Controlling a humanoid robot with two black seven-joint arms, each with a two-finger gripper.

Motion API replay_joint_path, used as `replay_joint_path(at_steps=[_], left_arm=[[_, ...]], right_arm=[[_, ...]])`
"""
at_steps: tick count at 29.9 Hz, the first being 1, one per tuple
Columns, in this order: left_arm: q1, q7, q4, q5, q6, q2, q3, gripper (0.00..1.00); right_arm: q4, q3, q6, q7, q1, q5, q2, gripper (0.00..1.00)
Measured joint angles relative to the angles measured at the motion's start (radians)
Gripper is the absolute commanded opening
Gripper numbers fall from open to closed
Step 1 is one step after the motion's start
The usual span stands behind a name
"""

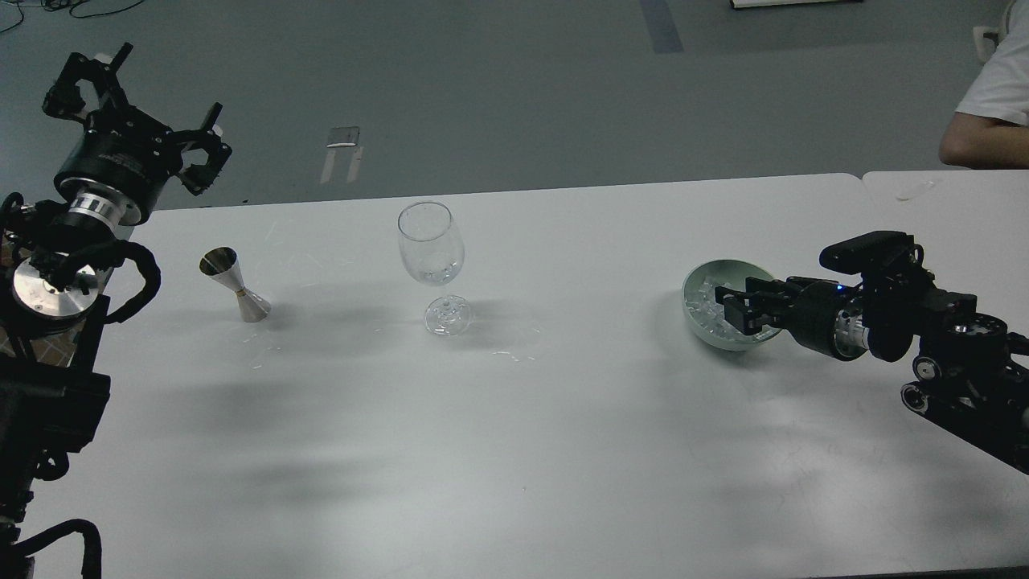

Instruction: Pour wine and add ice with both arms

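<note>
A clear stemmed wine glass [432,256] stands upright at the table's middle and looks empty. A pale green bowl [693,320] at the right holds a heap of small clear ice cubes [704,301]. My right gripper [733,302] reaches in from the right. Its dark fingers are inside the bowl, over the right side of the ice. I cannot tell the gap between them or whether they hold a cube. My left gripper [143,106] is raised at the far left, beyond the table's back edge, with its fingers spread wide and empty.
A steel double-cone jigger [235,286] stands left of the glass. The white table [514,434] adjoins a second table [949,201] at the back right. A seated person's arm [985,141] is at the far right.
</note>
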Motion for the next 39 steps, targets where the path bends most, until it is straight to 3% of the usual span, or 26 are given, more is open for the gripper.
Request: replay_joint_path(at_steps=[4,20,22,24,27,39], left_arm=[[0.000,-0.009,-0.001,0.000,-0.001,-0.003,0.000,0.98],[0.001,-0.011,-0.001,0.000,0.000,0.003,0.000,0.98],[0.001,-0.011,-0.001,0.000,0.000,0.005,-0.001,0.98],[0.001,-0.011,-0.001,0.000,0.000,0.005,-0.001,0.98],[0.001,-0.011,-0.001,0.000,0.000,0.005,-0.001,0.98],[0.001,-0.017,-0.001,0.000,0.006,0.013,-0.013,0.98]], right_arm=[[0.001,0.000,0.001,0.000,-0.001,0.000,0.000,0.37],[0.001,-0.002,0.005,0.002,-0.007,0.001,-0.002,0.37],[0.001,-0.002,0.005,0.003,-0.007,0.001,-0.002,0.29],[0.001,-0.002,0.006,0.004,-0.005,0.002,-0.002,0.11],[0.000,-0.002,0.010,0.004,-0.002,0.004,-0.003,0.04],[0.035,0.029,0.011,0.002,-0.005,0.010,-0.041,0.00]])
